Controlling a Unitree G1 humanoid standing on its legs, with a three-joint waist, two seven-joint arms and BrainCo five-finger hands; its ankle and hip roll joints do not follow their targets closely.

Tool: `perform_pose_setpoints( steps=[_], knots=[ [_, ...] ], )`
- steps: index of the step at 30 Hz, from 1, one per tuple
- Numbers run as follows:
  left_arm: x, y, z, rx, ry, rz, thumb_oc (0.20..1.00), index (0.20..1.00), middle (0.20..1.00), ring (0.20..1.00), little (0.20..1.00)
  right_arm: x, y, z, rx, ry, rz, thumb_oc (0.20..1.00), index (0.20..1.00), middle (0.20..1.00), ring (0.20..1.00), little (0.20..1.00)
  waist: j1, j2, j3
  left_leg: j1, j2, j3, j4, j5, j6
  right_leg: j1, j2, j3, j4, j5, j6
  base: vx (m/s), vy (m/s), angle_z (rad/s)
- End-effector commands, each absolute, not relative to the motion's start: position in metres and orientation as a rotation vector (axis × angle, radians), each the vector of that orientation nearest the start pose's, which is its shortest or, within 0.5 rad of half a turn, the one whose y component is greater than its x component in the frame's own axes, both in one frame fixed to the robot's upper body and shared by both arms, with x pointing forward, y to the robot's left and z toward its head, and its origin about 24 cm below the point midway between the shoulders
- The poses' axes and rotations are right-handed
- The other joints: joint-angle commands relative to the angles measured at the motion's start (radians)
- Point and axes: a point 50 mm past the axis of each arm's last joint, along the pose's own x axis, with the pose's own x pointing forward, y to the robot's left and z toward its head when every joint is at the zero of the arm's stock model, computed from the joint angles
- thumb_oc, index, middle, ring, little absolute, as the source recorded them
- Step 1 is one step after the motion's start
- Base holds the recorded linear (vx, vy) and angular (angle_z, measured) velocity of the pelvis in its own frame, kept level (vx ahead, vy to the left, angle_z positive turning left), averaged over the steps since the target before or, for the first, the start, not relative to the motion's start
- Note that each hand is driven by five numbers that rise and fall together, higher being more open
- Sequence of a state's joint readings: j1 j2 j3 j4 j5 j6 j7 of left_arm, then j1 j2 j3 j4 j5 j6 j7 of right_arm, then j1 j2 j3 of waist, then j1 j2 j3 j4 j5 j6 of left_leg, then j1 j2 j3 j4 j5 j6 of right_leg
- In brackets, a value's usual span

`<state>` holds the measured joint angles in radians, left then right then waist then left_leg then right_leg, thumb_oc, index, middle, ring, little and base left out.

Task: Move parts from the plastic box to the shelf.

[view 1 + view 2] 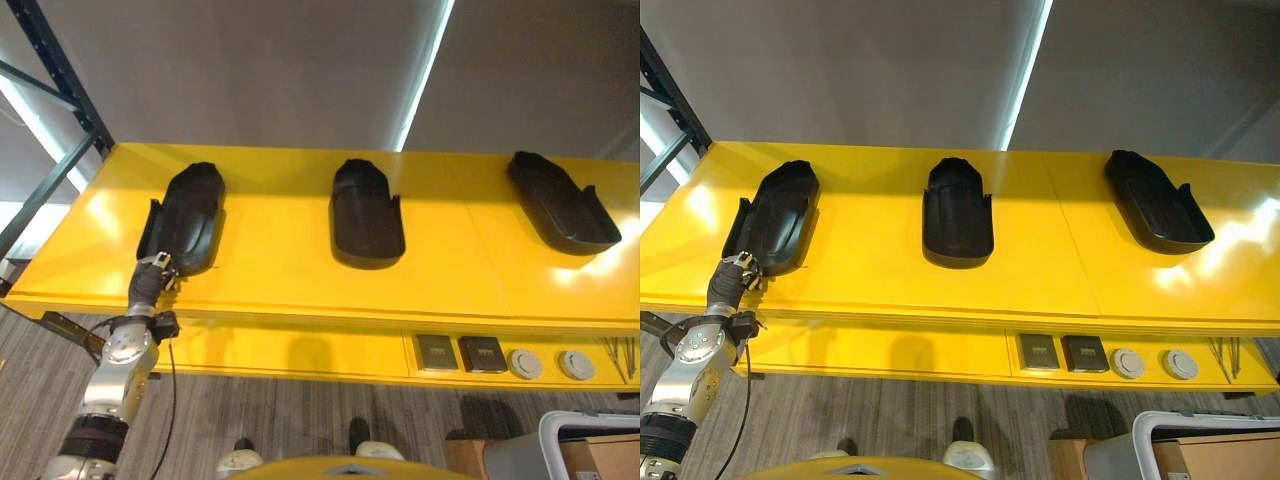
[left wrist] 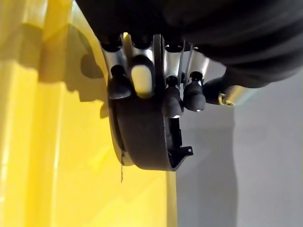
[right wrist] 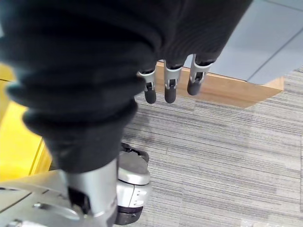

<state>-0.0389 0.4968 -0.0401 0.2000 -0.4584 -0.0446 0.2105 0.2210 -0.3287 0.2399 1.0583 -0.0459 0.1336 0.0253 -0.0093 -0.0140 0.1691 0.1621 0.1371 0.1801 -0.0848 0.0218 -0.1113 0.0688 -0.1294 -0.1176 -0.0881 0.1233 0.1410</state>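
Note:
Three black moulded parts lie on the yellow shelf (image 1: 280, 285): a left part (image 1: 185, 220), a middle part (image 1: 366, 215) and a right part (image 1: 560, 205). My left hand (image 1: 152, 272) is at the near end of the left part. In the left wrist view its fingers (image 2: 173, 99) lie over that part's (image 2: 142, 137) end wall with the thumb on the other side, pinching it. The part rests on the shelf. My right hand's fingers (image 3: 170, 85) hang straight over the carpet, holding nothing.
A grey plastic box (image 1: 590, 440) stands on the floor at the lower right, a brown carton beside it. Below the shelf, a lower level holds small dark boxes (image 1: 460, 353) and white round pieces (image 1: 550, 364). A dark rack upright (image 1: 60, 70) rises at the far left.

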Motion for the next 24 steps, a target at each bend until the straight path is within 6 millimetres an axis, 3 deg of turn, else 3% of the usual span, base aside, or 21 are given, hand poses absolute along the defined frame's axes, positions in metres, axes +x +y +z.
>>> perform_pose_setpoints(
  steps=[1,15,24],
  knots=[
    [0.271,0.277,0.055,0.136,0.046,0.311,0.2,0.2,0.2,0.2,0.2,0.029,-0.264,-0.157,-0.506,1.43,0.121,1.0,1.0,1.0,1.0,1.0,-0.016,-0.018,0.019,-0.067,0.016,0.018,0.073,-0.024,0.04,0.01,-0.017,0.024,0.05,-0.087,0.045,0.0,0.0,0.0],
    [0.28,0.306,0.053,0.165,0.082,0.44,0.2,0.2,0.2,0.2,0.2,0.029,-0.267,-0.156,-0.547,1.433,0.169,1.0,1.0,1.0,1.0,1.0,-0.04,-0.021,0.011,-0.055,0.02,0.029,0.072,-0.022,0.04,0.013,-0.015,0.036,0.051,-0.087,0.048,0.0,-0.001,-0.04],
    [0.288,0.301,0.061,0.164,0.041,0.383,0.2,0.2,0.2,0.2,0.2,0.028,-0.265,-0.157,-0.546,1.435,0.178,1.0,1.0,1.0,1.0,1.0,-0.046,-0.021,0.003,-0.042,0.017,0.032,0.063,-0.025,0.041,0.022,-0.017,0.035,0.046,-0.087,0.05,0.0,0.0,0.0]
  ],
)
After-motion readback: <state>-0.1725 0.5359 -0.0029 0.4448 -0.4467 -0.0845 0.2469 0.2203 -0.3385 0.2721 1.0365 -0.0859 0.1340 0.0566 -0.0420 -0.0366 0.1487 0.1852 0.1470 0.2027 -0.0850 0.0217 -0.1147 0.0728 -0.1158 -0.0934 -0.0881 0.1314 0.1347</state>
